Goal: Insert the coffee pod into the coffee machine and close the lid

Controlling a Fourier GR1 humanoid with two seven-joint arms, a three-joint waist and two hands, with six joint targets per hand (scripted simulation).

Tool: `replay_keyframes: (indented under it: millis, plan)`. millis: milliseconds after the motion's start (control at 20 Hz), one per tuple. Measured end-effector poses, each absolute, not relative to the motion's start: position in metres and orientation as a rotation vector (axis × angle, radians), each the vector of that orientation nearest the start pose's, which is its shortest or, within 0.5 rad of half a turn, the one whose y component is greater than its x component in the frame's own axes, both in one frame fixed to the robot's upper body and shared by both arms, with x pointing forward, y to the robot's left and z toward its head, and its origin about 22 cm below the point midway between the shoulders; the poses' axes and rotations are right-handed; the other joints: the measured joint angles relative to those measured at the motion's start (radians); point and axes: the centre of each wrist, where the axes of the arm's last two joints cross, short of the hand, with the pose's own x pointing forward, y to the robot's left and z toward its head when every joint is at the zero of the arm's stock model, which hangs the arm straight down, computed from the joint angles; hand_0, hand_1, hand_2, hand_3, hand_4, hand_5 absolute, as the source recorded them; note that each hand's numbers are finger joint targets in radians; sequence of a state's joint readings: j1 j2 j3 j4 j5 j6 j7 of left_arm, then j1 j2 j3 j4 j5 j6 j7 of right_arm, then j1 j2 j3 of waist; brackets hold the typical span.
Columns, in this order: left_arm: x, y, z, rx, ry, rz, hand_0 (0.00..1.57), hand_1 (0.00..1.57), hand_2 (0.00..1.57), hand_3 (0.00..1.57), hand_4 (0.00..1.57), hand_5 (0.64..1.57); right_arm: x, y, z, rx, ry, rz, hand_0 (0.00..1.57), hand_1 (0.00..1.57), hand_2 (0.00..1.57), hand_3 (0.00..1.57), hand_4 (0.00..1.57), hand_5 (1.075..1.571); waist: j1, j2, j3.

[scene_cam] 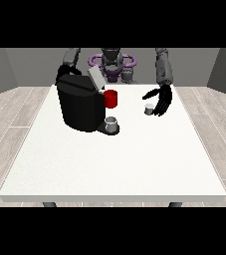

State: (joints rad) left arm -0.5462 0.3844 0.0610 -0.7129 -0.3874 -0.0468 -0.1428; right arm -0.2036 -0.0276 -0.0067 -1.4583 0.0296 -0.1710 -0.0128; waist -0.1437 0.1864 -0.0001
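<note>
A black coffee machine (79, 105) stands on the white table (114, 159) at the back left, its grey lid (95, 77) tilted up and open. A small grey cup (112, 122) sits on the machine's drip base. The small grey coffee pod (148, 109) stands on the table to the right. The hand at the view's right (162, 101) hangs just beside the pod on its right, fingers relaxed and pointing down, holding nothing. The hand at the view's left (63, 72) is mostly hidden behind the machine's top corner.
A red pod holder juts from the right side of the machine. The table's front edge runs near the bottom of the view. Wooden floor surrounds the table.
</note>
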Motion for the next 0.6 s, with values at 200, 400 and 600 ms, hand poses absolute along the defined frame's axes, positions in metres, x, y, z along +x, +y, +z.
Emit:
replay_keyframes:
  millis: [200,400,600]
  plan:
    - [0.358,0.336,-0.009,0.564,-1.298,-0.661,0.67,0.67,0.81,0.55,0.0,1.571,0.287,-0.208,0.024,-0.104,-1.66,-0.023,0.0,0.0,0.0,0.0,0.43,1.571,-0.015,0.008,-0.0002]
    - [0.363,0.342,-0.003,0.621,-1.343,-0.671,0.69,0.69,0.85,0.65,0.29,1.571,0.288,-0.207,0.025,-0.101,-1.675,-0.016,0.0,0.0,0.0,0.0,0.53,1.571,-0.018,0.028,-0.0001]
    - [0.369,0.334,-0.003,0.674,-1.362,-0.666,0.84,0.84,0.97,0.75,0.38,1.571,0.289,-0.211,0.024,-0.103,-1.673,-0.021,0.0,0.0,0.0,0.0,0.51,1.571,-0.024,0.03,0.0003]
